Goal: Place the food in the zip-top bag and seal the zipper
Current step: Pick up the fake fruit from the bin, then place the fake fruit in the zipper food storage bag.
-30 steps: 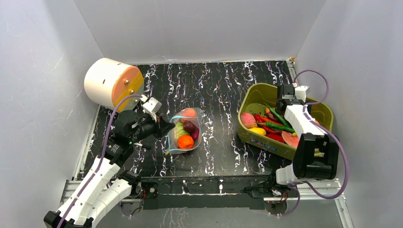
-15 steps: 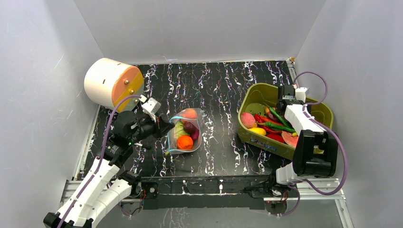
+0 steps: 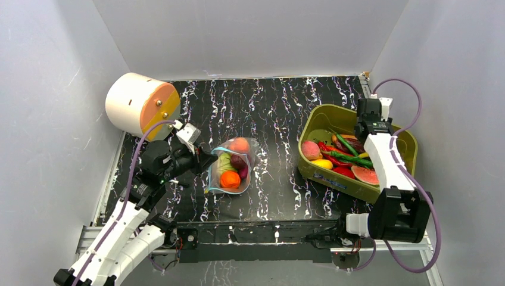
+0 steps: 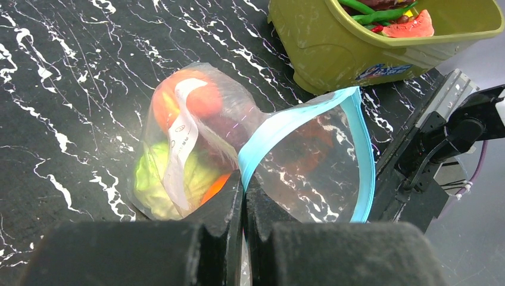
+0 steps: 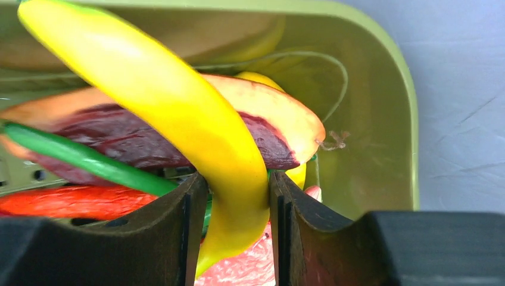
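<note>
1. Pinched between the jaws of the right gripper: the yellow banana. Jaws part-closed against its sides, its curve arching up and left past the fingertips.
2. Just behind the banana, inside the olive-green bin: a dark-red slice with a peach-coloured rim, a long green pepper and a red pepper.
3. Clamped tight by the left gripper, jaws fully together: the blue-teal zipper of the zip-top bag. Mouth gaping toward the bin, the far zipper edge looping wide.
4. Already inside the bag, on the black marbled table: an orange, a green cabbage, a peach and a purple sweet potato.
5. Well apart from each other: bag left of centre beside the left gripper, bin on the right. At far left, near the back wall, a cream-and-orange drum on its side.
6. Against a second ago: right wrist drawn toward the bin's far right rim, jaws narrower. Left gripper and bag almost where they were.
</note>
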You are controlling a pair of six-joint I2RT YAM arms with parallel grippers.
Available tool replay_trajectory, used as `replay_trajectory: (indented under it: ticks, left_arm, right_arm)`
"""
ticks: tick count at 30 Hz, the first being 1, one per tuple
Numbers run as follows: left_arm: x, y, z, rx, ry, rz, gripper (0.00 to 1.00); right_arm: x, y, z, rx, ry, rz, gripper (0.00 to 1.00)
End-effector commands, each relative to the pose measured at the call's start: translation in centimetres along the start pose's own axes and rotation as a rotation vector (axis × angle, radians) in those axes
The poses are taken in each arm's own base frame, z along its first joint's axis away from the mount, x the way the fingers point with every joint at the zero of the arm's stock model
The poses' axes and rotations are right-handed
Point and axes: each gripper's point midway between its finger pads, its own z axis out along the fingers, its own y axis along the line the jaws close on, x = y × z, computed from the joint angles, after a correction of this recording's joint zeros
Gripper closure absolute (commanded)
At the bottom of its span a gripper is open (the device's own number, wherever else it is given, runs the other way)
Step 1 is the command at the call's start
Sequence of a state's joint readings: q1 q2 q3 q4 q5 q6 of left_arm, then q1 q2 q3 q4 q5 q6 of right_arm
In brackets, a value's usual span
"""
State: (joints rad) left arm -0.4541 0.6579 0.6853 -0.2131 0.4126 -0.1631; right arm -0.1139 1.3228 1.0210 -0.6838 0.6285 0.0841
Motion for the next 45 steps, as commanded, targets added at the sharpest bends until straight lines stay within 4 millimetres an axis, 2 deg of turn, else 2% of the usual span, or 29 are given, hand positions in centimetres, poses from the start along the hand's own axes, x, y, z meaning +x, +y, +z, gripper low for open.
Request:
replay_trajectory:
  ticks: [1, 3, 6, 7, 11, 18, 25, 30, 35, 40, 45]
  left_arm:
    - [-0.3, 0.2, -0.5, -0.020, -0.029, 0.029, 1.00]
    - [-0.3, 0.2, -0.5, -0.022, -0.030, 0.030, 1.00]
    - [-0.2, 0.2, -0.3, -0.022, -0.026, 0.017, 1.00]
    - [-0.2, 0.2, -0.3, -0.022, -0.028, 0.015, 1.00]
    - [-0.9, 0.0, -0.4, -0.018, -0.055, -0.003, 1.00]
    - [-3.0, -1.1, 0.0, 0.019, -0.050, -0.060, 1.00]
    - [-5.1, -0.5, 0.1, -0.038, -0.051, -0.102, 1.00]
    - [-6.6, -0.4, 1.0, -0.046, -0.066, -0.169, 1.00]
    - [-6.7, 0.1, 2.3, -0.065, -0.050, -0.246, 1.00]
    - [-6.8, 1.3, 3.1, -0.117, -0.066, -0.275, 1.00]
    - [-8.8, 2.5, 3.8, -0.170, -0.122, -0.258, 1.00]
  right_arm:
    - [-6.5, -0.6, -3.9, -0.109, -0.178, 0.136, 0.79]
    - [-8.1, -0.4, -5.5, -0.175, -0.217, 0.166, 0.79]
    - [-11.2, 0.4, -9.3, -0.318, -0.328, 0.193, 0.79]
    - [-11.6, 0.3, -10.0, -0.332, -0.349, 0.196, 0.79]
    - [-13.0, 1.1, -12.6, -0.443, -0.421, 0.191, 0.78]
    - [-14.6, 2.9, -19.1, -0.721, -0.556, 0.198, 0.78]
    - [-16.1, 4.0, -26.0, -0.981, -0.671, 0.254, 0.80]
    - [-16.1, 4.7, -28.8, -1.110, -0.707, 0.270, 0.81]
    - [-14.1, 6.7, -31.4, -1.267, -0.679, 0.269, 0.81]
    - [-12.4, 8.5, -32.3, -1.363, -0.619, 0.268, 0.82]
    - [-10.8, 10.6, -33.3, -1.423, -0.565, 0.241, 0.82]
